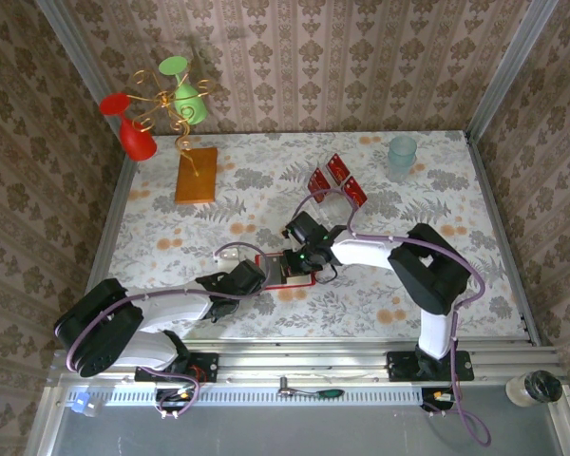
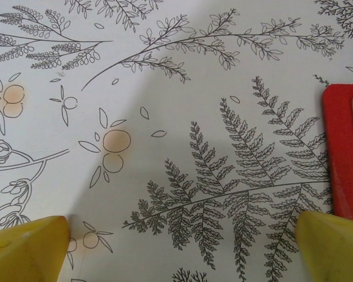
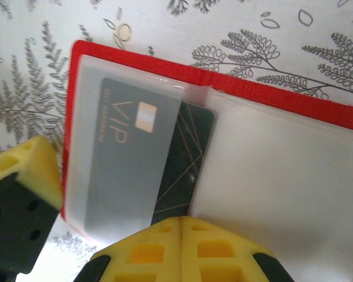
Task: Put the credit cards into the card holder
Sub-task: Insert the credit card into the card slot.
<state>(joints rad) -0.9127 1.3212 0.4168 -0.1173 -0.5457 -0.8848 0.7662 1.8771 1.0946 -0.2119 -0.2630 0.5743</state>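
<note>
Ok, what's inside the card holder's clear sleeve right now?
In the right wrist view, the open card holder has one dark card printed "VIP" partly slid into its frosted left sleeve. The card's right part sticks out. The right gripper covers its lower edge.

2 white-and-black arms, lilac cables, yellow-fingered tool (image 3: 106, 247) tips

The surface (image 1: 456, 285) wore a pale cloth printed with grey ferns and orange blossoms. At its far left lay an orange-brown slab (image 1: 197, 175), and just behind it stood a gold wire stand (image 1: 166, 104) holding one red glass and one green one, tilted at odd angles. A pale blue-green cup (image 1: 402, 155) stood near the far right corner. A jar with a dark lid (image 1: 533, 389) sat off the near right edge, and a green-handled tool (image 1: 309, 390) lay on the front rail.
</note>
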